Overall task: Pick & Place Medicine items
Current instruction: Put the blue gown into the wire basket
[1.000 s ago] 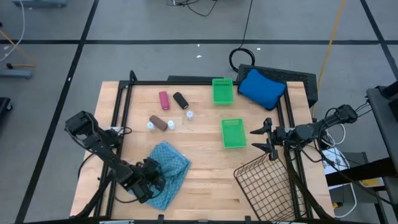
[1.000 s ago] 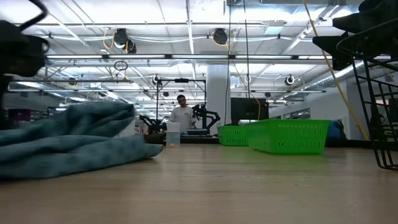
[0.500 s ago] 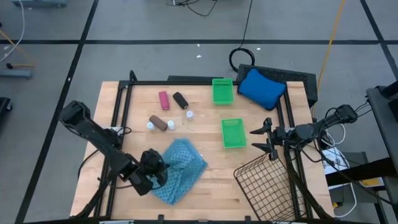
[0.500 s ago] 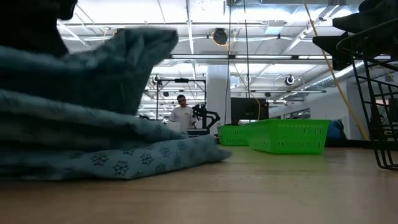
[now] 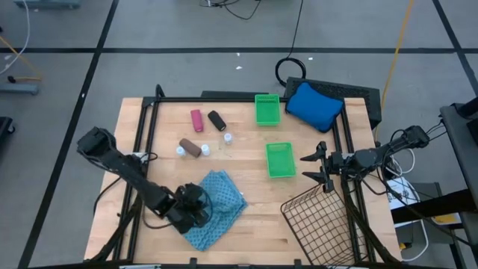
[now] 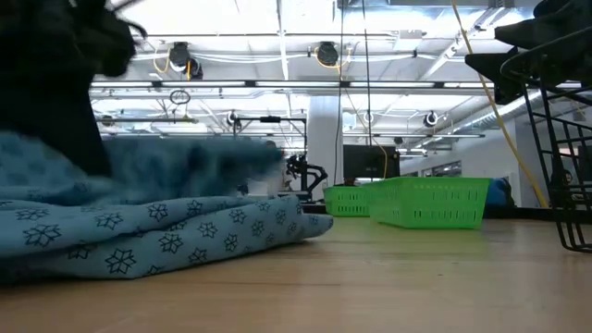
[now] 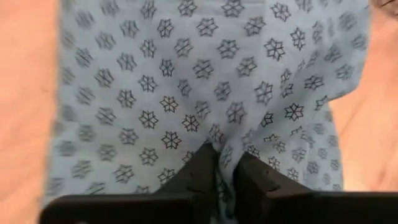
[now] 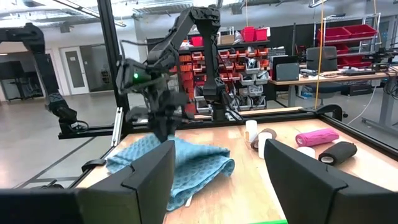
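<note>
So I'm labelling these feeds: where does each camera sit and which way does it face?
High: overhead, straight down; both arms, left gripper on teal patterned cloth.
Low: table height, across the table; cloth, green plastic trays.
Left wrist: over the cloth; fingers pinching it.
Right wrist: faces the left arm; open fingers.
All share the cloth.

No text, label, brand, number or sign can be read in any of the views. The teal cloth [image 7: 205, 81] carries only a repeated dark star-like print, with no lettering. Objects in the room behind the bench are too small to show any writing.
</note>
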